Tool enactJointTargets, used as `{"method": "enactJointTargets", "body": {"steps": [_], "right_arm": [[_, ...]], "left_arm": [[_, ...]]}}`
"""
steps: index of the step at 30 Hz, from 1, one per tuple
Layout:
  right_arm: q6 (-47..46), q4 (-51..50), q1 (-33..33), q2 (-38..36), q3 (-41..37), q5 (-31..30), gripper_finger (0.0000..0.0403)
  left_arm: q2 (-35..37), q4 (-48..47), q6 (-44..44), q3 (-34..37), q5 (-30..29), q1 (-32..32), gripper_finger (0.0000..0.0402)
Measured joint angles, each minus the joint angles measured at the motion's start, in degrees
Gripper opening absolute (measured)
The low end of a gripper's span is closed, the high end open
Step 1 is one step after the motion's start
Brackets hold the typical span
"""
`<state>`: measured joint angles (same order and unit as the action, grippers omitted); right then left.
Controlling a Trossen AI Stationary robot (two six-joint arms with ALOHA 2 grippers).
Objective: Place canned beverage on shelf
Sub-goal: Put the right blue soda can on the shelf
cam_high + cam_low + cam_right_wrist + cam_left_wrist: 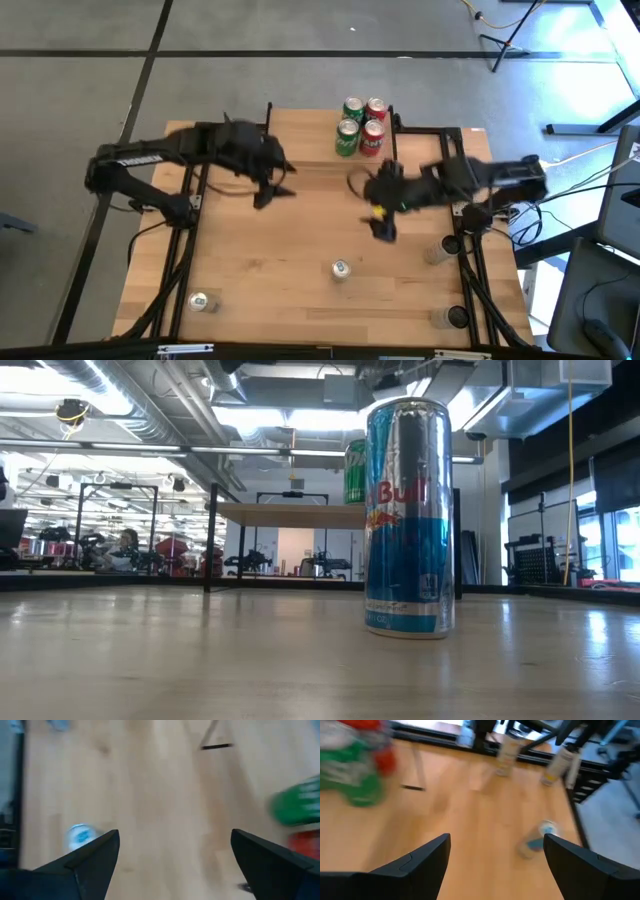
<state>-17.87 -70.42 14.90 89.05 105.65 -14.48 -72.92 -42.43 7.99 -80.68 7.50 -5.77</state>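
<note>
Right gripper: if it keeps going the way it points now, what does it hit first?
Probably nothing but bare tabletop. The right gripper is open with only wood between its fingers; the blue-topped can sits off to one side, the green can to the other. Depth is unclear.

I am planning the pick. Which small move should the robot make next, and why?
Probably lower the open left gripper toward the Red Bull can: it stands on the table, nearest that gripper, while four cans already sit on the shelf.
</note>
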Motion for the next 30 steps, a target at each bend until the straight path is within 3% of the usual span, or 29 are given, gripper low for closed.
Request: {"method": "enactJointTargets", "body": {"steps": [6, 10, 15, 30], "right_arm": [[-8.74, 19.98, 10.99, -8.21, -20.42, -1.81, 0.0367], [-12.18, 24.44, 14.99, -8.4, -27.33, 1.27, 0.0367], [-21.1, 25.3, 18.47, -7.38, -31.74, 4.18, 0.0367], [-31.49, 27.94, 26.93, -7.38, -35.42, -4.45, 0.0367]], "left_arm": [[-0.04, 14.19, 8.21, 9.97, -5.79, 11.77, 0.0314], [-0.08, 23.87, 10.01, 16.27, -11.21, 17.44, 0.0314], [-1.89, 33.99, 11.3, 19.4, -18.68, 23.31, 0.0314], [-24.51, 52.96, 7.65, 18.71, -17.73, 27.15, 0.0314]]}}
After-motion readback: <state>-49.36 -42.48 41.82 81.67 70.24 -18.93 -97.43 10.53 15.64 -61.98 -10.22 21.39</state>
